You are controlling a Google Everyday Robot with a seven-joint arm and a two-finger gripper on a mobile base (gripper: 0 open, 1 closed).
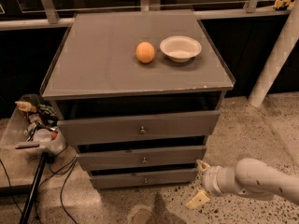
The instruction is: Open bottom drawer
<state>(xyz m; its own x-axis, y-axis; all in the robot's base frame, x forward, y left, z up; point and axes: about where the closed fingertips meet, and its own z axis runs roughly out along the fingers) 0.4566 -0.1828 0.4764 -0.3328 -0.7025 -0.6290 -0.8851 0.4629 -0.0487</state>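
The grey cabinet (140,69) has three drawers. The bottom drawer (140,178) is the lowest and narrowest, with a small round metal knob (145,180) at its centre; its front stands about flush with the drawers above. My gripper (200,182) is at the lower right, just right of the bottom drawer's right end, near the floor. Its two pale fingers are spread apart and hold nothing: one fingertip (202,164) is up by the drawer corner, the other (197,199) is lower. The gripper is well right of the knob.
An orange (145,52) and a white bowl (180,48) sit on the cabinet top. A bin of clutter (37,125) and cables lie at the left. A white post (275,55) stands at the right. The floor is speckled terrazzo.
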